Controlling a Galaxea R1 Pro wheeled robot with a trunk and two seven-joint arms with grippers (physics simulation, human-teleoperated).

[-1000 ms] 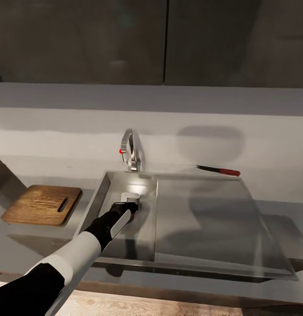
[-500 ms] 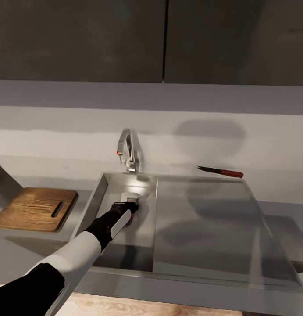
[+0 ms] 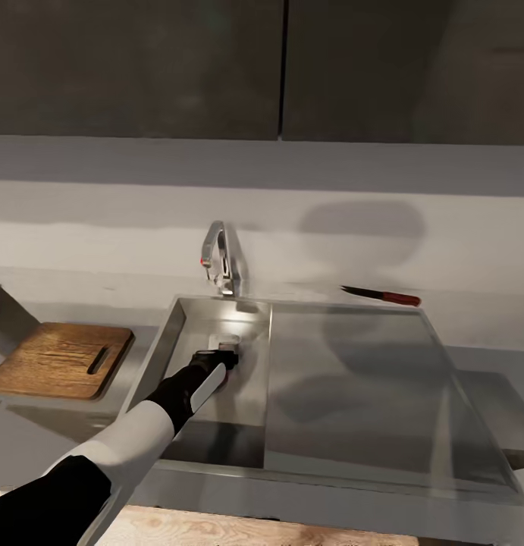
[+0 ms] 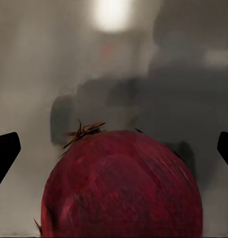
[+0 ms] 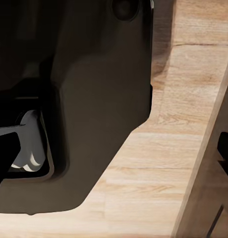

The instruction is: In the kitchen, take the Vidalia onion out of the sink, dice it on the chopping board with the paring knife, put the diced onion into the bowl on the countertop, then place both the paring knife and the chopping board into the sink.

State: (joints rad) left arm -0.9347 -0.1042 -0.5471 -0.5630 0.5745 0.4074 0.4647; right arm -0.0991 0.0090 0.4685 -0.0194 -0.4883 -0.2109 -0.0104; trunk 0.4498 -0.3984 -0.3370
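One worktop (image 3: 489, 379) carries one sink (image 3: 352, 379), one chopping board (image 3: 61, 359) beside it and one paring knife (image 3: 381, 295) behind. In the basin, the left tool (image 4: 114, 148) stands wide around one Vidalia onion (image 4: 121, 186). The right tool (image 5: 114, 148) also looks wide.

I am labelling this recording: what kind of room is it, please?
Most likely a kitchen: a steel sink with a tap is set into a grey countertop, a wooden chopping board lies beside it, and dark cabinets hang above.
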